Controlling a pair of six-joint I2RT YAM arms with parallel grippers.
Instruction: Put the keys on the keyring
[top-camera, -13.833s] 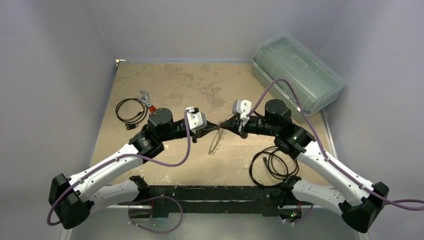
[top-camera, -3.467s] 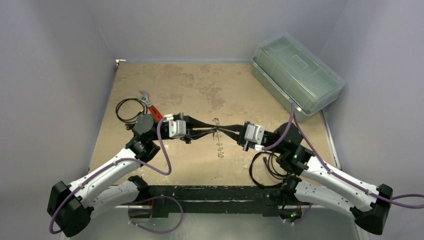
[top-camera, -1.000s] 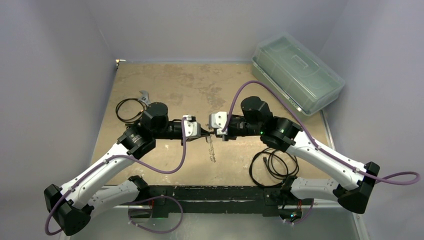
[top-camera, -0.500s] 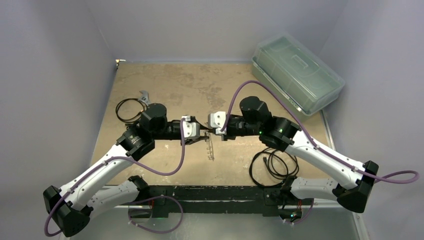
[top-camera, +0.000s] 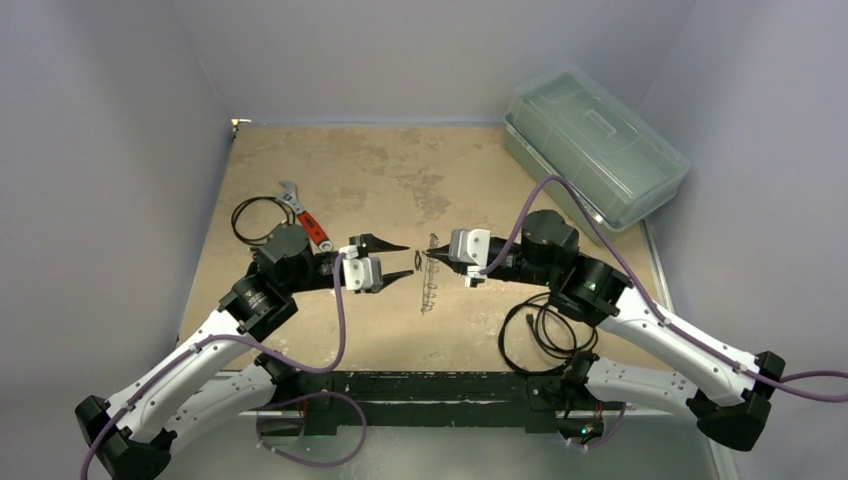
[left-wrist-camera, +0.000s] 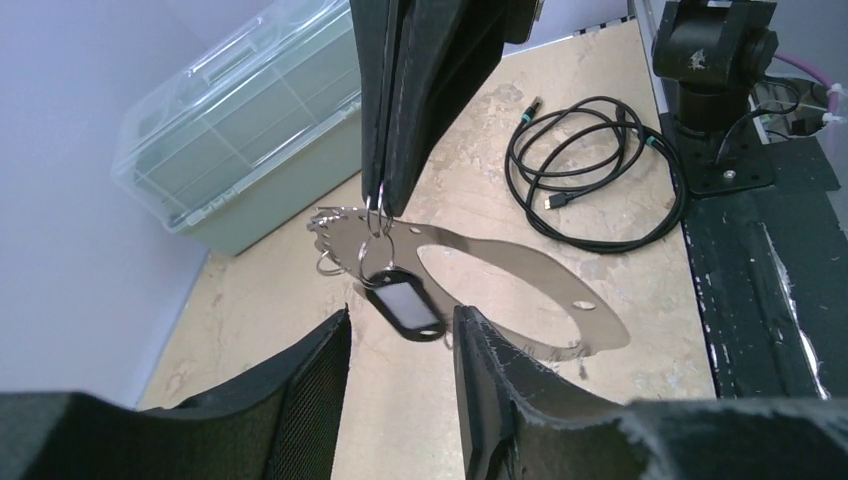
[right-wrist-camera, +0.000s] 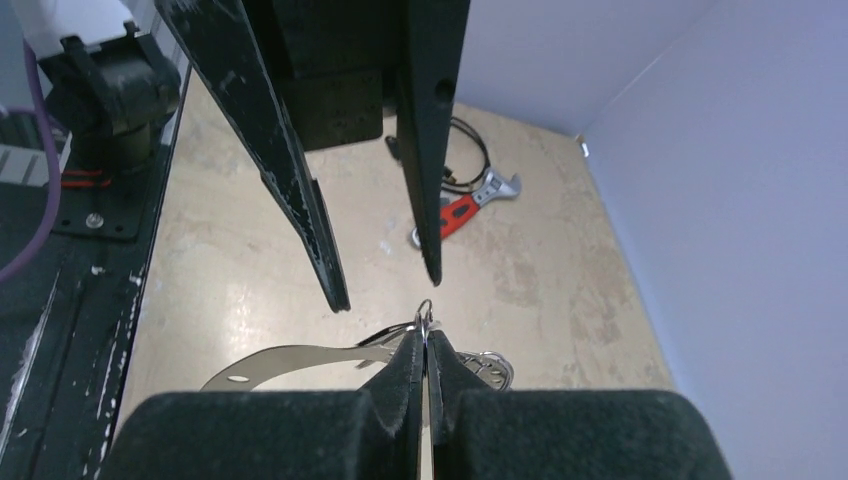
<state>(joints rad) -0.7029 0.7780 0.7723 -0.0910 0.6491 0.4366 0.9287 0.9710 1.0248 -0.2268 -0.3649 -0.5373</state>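
Where the key hangs: a tiny black-headed key (left-wrist-camera: 405, 308) dangles from a small silver ring (left-wrist-camera: 378, 212), just below the tips of the right fingers (left-wrist-camera: 430, 80) and just beyond the tips of the left fingers (left-wrist-camera: 300, 400), in line with the gap between them.
Keyring: a large thin silver loop, the keyring (left-wrist-camera: 590, 325), spreads out from the same cluster of small rings under the right fingers. From above it trails toward the near edge. Whether the key's ring is threaded onto it, or whether its lower end touches the tabletop, cannot be told.
Right fingers: pressed tightly together, pinching the small silver ring at their very tips. They reach in from the right.
Left fingers: spread partway apart, holding nothing and touching nothing. They point right, toward the right fingers, tip facing tip with a small gap between.
Tabletop: a mottled tan tabletop (top-camera: 370, 170), worn and stained in patches.
Other things: a red-handled wrench (top-camera: 305, 218) lies at far left beside a coiled black cable (top-camera: 258, 222). A second black cable (top-camera: 548, 335) lies coiled near right. A clear lidded plastic box (top-camera: 595, 145) sits at the far right corner.
Room: plain pale lilac-grey walls (top-camera: 400, 50) close in the tabletop on three sides.
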